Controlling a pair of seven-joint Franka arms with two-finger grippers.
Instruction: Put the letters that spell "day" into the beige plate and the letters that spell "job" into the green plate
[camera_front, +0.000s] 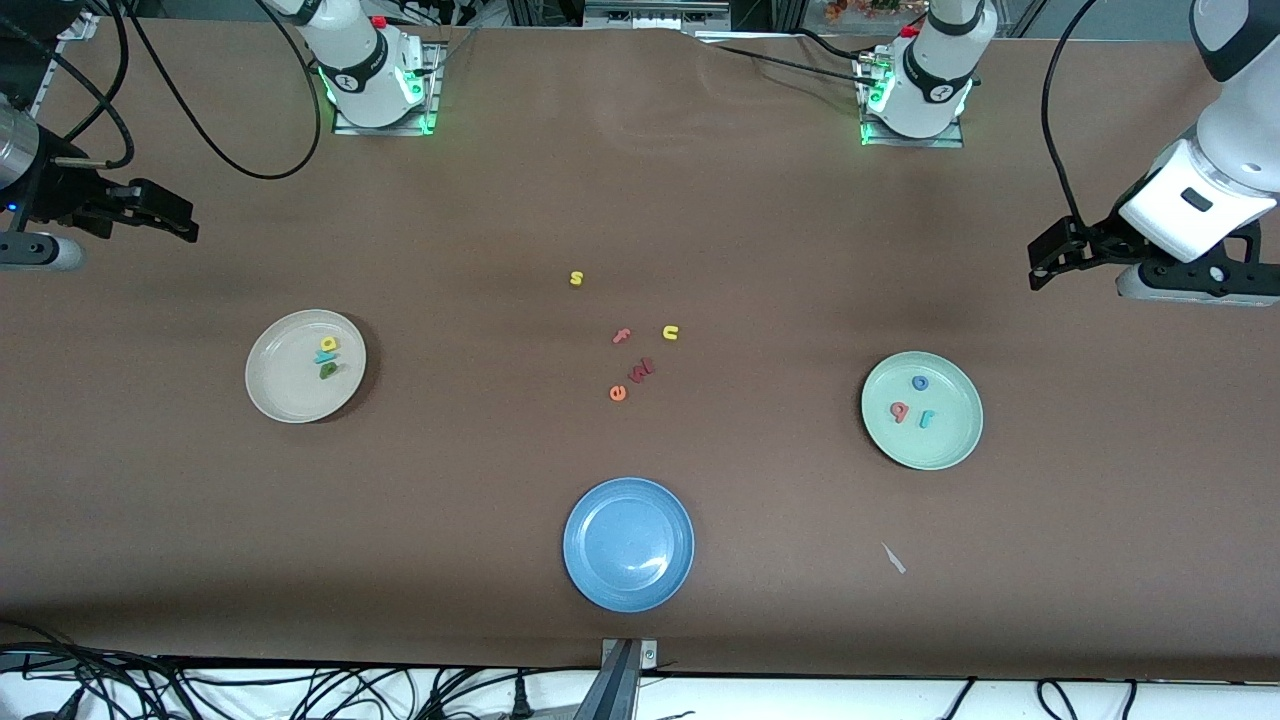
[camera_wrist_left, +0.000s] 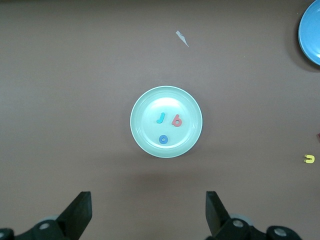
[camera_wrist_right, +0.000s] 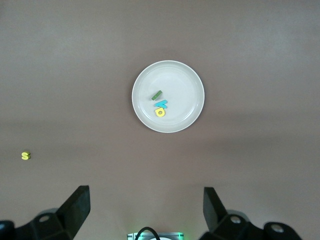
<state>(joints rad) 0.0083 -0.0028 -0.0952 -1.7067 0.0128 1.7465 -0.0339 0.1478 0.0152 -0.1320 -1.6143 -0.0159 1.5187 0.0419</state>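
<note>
The beige plate (camera_front: 285, 385) (camera_wrist_right: 185, 85) lies toward the right arm's end of the table. In it are the yellow d (camera_front: 328, 344), the teal y (camera_front: 324, 357) and the dark green a (camera_front: 328, 371). The green plate (camera_front: 940, 445) (camera_wrist_left: 187, 137) lies toward the left arm's end and holds the blue o (camera_front: 920, 382), the pink-red b (camera_front: 900, 411) and the teal j (camera_front: 927, 418). My left gripper (camera_front: 1040, 268) (camera_wrist_left: 148, 197) hangs open and empty, high over its end of the table. My right gripper (camera_front: 185, 222) (camera_wrist_right: 146, 192) does the same at its end.
A blue plate (camera_front: 628, 543) lies mid-table, nearest the front camera. Loose letters lie in the middle: yellow s (camera_front: 576, 278), salmon f (camera_front: 622, 336), yellow u (camera_front: 670, 332), a dark red letter (camera_front: 641, 371) and orange e (camera_front: 617, 393). A white scrap (camera_front: 893, 558) lies nearer the camera than the green plate.
</note>
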